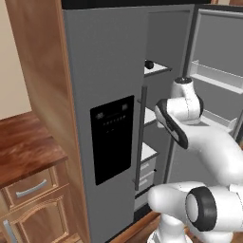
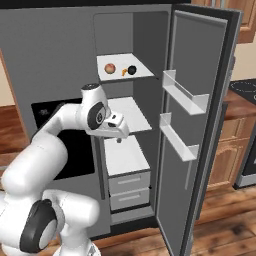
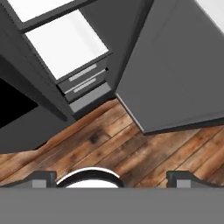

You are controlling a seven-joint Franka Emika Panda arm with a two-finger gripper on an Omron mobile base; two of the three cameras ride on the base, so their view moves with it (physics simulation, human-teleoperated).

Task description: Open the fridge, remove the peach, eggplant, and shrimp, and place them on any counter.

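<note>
Counter (image 1: 21, 142): glossy reddish-brown wood top, far left, bare, over a lighter cabinet with a metal-handled drawer; likely landing spot for the food.
Fridge (image 1: 104, 71): tall grey side-by-side; left door shut, carrying a flat black dispenser panel (image 1: 112, 137) and a dark bar handle.
Peach (image 2: 110, 68): round, pinkish-orange, on the top white shelf (image 2: 140, 65), leftmost of three.
Shrimp (image 2: 124, 72): tiny orange curl, just beside the eggplant.
Eggplant (image 2: 132, 70): small near-black rounded lump, right of the shrimp.
Gripper (image 2: 119, 135): below that shelf, in front of the middle shelf, pointing down; fingers spread wide, holding nothing. Hand view looks at plank floor and the two bottom drawers, so the wrist must judgeably lift and tilt before reaching the food.
Right door (image 2: 200, 100): swung fully open, smooth grey, two white bins on its inner face, both bare; opening step looks done, no item removed yet.
</note>
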